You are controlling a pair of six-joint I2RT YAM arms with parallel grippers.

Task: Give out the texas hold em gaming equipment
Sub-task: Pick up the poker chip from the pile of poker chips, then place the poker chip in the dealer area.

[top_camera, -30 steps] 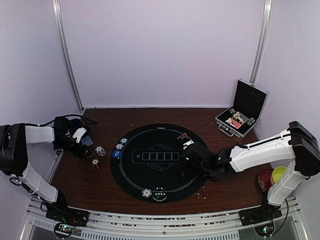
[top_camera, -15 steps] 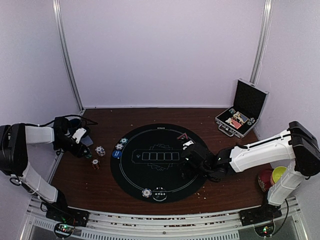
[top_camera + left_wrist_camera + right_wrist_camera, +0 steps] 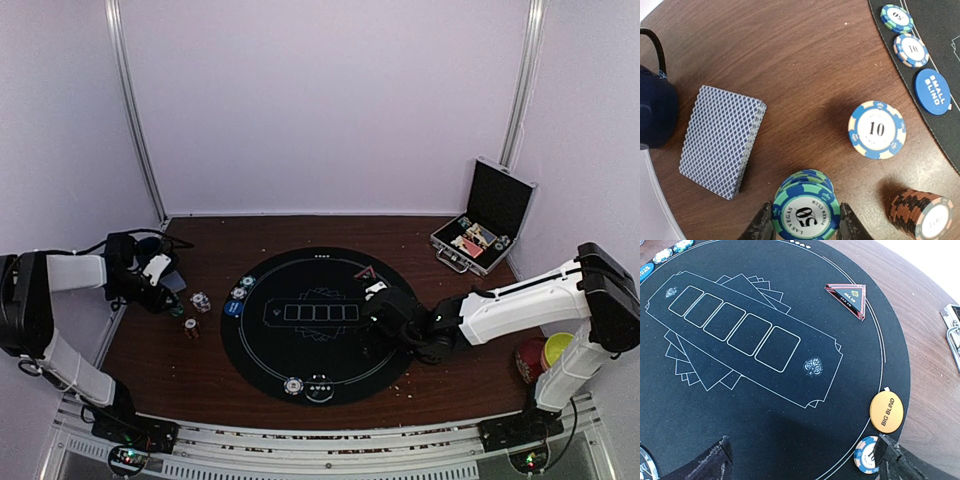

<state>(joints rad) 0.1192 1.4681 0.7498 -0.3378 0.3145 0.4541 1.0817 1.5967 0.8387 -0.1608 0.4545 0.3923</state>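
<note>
left gripper (image 3: 806, 226): clamped on "LAS VEGAS 50" chip stack (image 3: 805, 210) | right gripper (image 3: 805, 462): wide open, empty

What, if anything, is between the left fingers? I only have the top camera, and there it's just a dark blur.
Observer: The left fingers are shut on a stack of green-and-blue chips; the top one reads 50.
Operator: Anything crowding it?
Observer: A face-down deck of cards lies on the side away from the mat, not touching the stack.
Operator: And the right side?
Observer: The right fingers stand open above the mat, near an orange disc that reads BIG BLIND.
</note>
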